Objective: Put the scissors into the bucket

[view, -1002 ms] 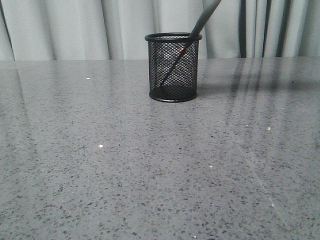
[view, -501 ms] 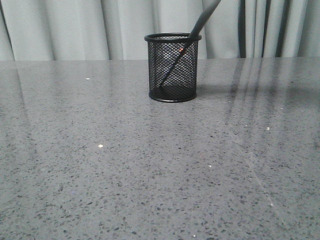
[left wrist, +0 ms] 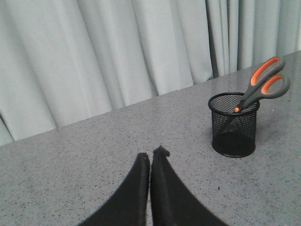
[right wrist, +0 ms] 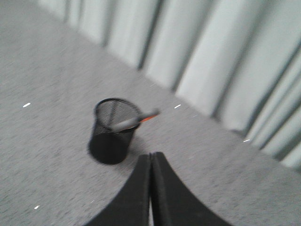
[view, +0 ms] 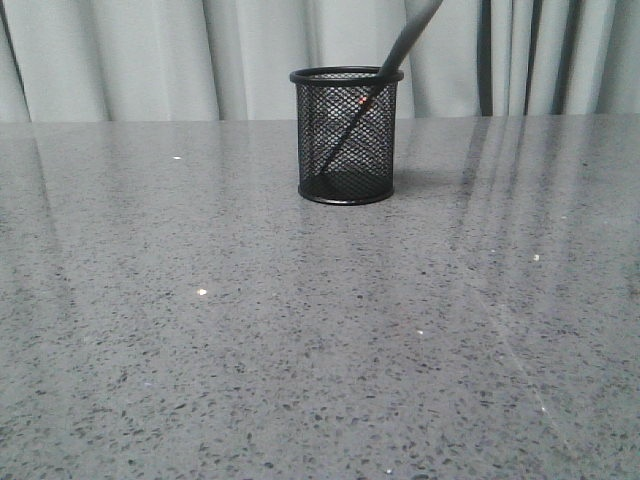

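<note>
The bucket (view: pixel 346 135), a black wire-mesh cup, stands upright on the grey table at the back centre. The scissors (view: pixel 405 38) stand blades-down inside it, their grey handles leaning over its rim to the right. The left wrist view shows the bucket (left wrist: pixel 233 125) and the orange-lined handles of the scissors (left wrist: pixel 265 84) above its rim. The right wrist view, blurred, shows the bucket (right wrist: pixel 112 132) with the scissors (right wrist: pixel 134 121) sticking out. My left gripper (left wrist: pixel 151 155) is shut and empty, away from the bucket. My right gripper (right wrist: pixel 151 155) is shut and empty, a short way from the bucket. Neither gripper shows in the front view.
The grey speckled table (view: pixel 300 340) stretches from the front edge to pale curtains (view: pixel 150 60) at the back. Nothing else stands on it in view.
The front view is unchanged; the bucket and scissors stay still.
</note>
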